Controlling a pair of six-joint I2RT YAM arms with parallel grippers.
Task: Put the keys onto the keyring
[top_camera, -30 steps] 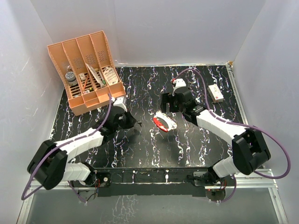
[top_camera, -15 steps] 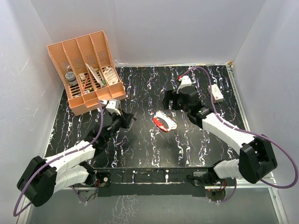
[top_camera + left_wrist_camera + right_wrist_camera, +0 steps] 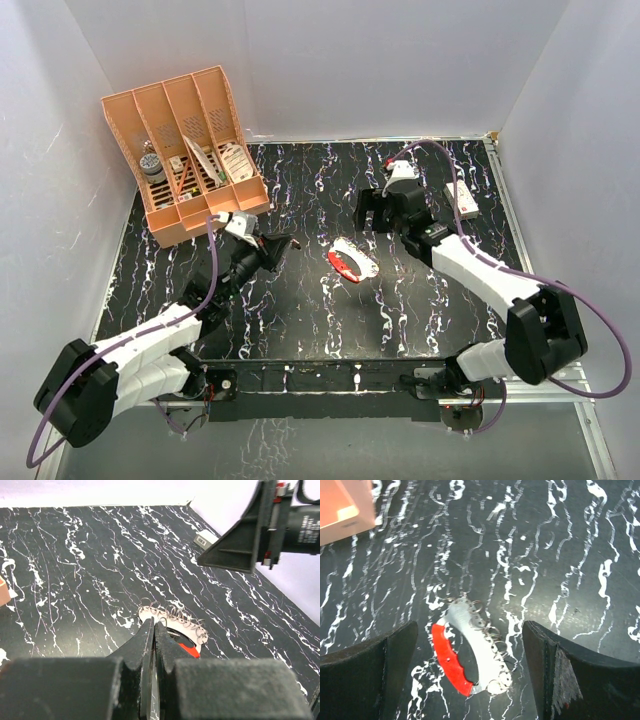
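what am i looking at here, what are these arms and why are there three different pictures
These are two robot arms bolted to the near edge of a black marbled table, each ending in a two-finger gripper. The wide picture comes from a fixed camera above and behind them. The other two come from a camera on each wrist, so the dark shapes at the bottom are that arm's own gripper. On the table lie a white keyring with a red side, a small white box and an orange rack. The left gripper is shut; whether it pinches anything is not visible. The right gripper is open and empty, looking down at the keyring.
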